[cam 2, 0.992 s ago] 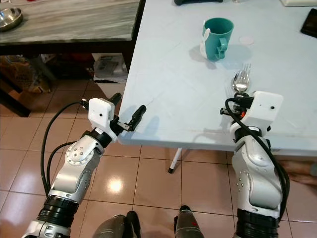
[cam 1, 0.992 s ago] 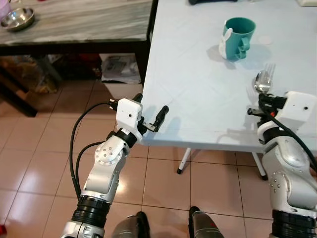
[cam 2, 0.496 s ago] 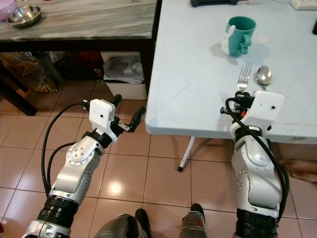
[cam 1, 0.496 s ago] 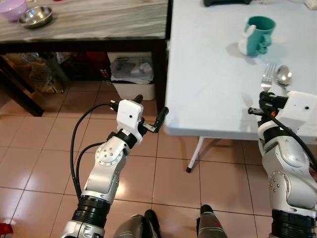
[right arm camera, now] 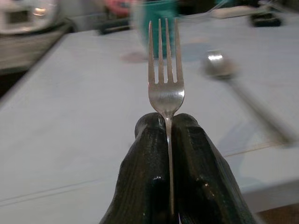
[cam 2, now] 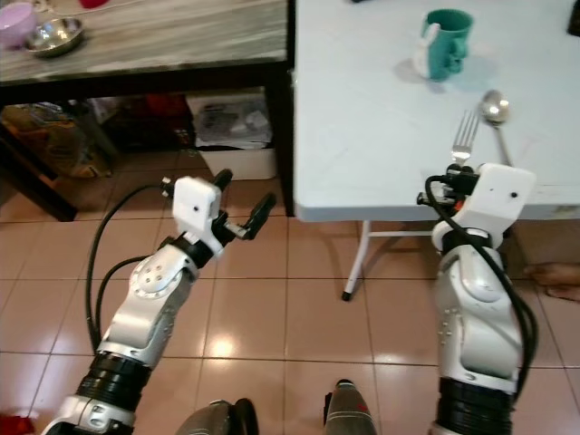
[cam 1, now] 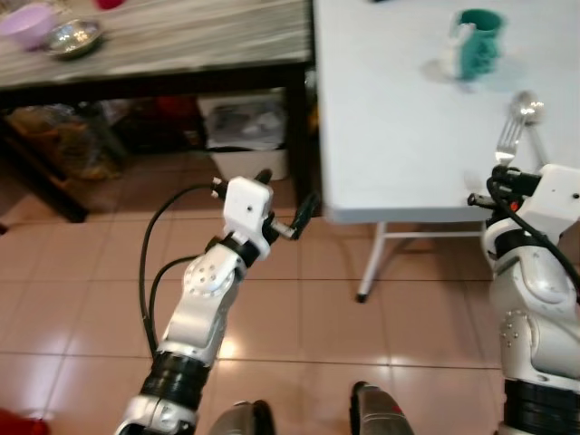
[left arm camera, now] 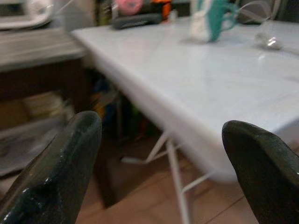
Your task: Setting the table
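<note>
Your right hand (right arm camera: 168,140) pinches the fork (right arm camera: 165,79) by its handle, tines pointing out over the white tabletop (cam 2: 381,136), beside the spoon (cam 2: 495,111) lying there. The teal mug (cam 2: 446,41) stands farther back. Your left hand (cam 2: 245,204) hangs spread wide, holding nothing, above the tiled floor (cam 2: 299,308).

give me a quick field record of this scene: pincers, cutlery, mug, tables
right pincer: shut on the fork, tines pointing out over the white table
left pincer: open, holding nothing, over the tiled floor beside the white table's corner
spoon: lying on the white table, beside the fork
mug: teal, upright, farther back on the white table
side table: dark-framed, on the robot's left, with a steel bowl and a purple bowl
</note>
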Motion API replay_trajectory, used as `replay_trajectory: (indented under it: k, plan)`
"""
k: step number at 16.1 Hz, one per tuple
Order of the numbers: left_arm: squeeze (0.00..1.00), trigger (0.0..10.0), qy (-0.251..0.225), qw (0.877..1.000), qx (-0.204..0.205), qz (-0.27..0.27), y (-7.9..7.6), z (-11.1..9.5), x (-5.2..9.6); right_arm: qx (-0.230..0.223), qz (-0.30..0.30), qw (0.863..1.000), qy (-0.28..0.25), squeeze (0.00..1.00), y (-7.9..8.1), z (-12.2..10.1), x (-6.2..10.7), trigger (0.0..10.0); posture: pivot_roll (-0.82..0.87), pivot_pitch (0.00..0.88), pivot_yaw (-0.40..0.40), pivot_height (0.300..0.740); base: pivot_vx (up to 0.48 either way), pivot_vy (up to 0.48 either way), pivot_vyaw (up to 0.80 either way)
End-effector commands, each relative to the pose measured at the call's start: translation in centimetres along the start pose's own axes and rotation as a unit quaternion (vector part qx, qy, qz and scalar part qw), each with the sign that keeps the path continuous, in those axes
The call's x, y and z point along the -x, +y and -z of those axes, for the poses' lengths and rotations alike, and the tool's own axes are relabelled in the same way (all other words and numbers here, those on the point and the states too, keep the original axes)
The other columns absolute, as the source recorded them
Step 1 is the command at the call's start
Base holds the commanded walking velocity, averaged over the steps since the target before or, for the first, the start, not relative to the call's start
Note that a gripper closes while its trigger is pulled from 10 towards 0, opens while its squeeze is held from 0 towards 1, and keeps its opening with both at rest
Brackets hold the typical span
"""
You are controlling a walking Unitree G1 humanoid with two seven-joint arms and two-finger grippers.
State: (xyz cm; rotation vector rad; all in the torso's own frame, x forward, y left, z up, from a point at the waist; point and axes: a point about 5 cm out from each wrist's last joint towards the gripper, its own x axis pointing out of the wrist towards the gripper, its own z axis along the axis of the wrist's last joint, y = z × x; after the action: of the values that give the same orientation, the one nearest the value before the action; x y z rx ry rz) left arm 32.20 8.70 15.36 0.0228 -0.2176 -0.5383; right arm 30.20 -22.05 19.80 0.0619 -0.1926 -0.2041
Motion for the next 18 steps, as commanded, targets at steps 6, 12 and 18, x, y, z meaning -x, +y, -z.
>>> replay_trajectory:
  k: [6,12,18]
  plan:
    - [0.00,10.0,0.007,1.000,-0.004,-0.007,0.2,0.4,0.3,0.001,-0.004,1.000,-0.006,0.00,0.2,0.1,0.2,10.0,-0.33,0.207,0.136,0.740,0.000,0.398,0.00]
    - [0.00,10.0,0.012,1.000,-0.006,-0.007,0.1,0.6,0.4,0.005,-0.002,1.000,-0.008,0.00,0.0,0.0,0.2,10.0,-0.33,0.212,0.133,0.740,0.000,0.406,0.00]
    - [0.00,10.0,0.042,0.988,-0.030,-0.148,3.3,1.2,0.7,0.018,0.002,1.000,-0.005,0.00,-0.7,0.4,0.8,10.0,-0.33,0.215,0.129,0.740,0.000,0.068,0.00]
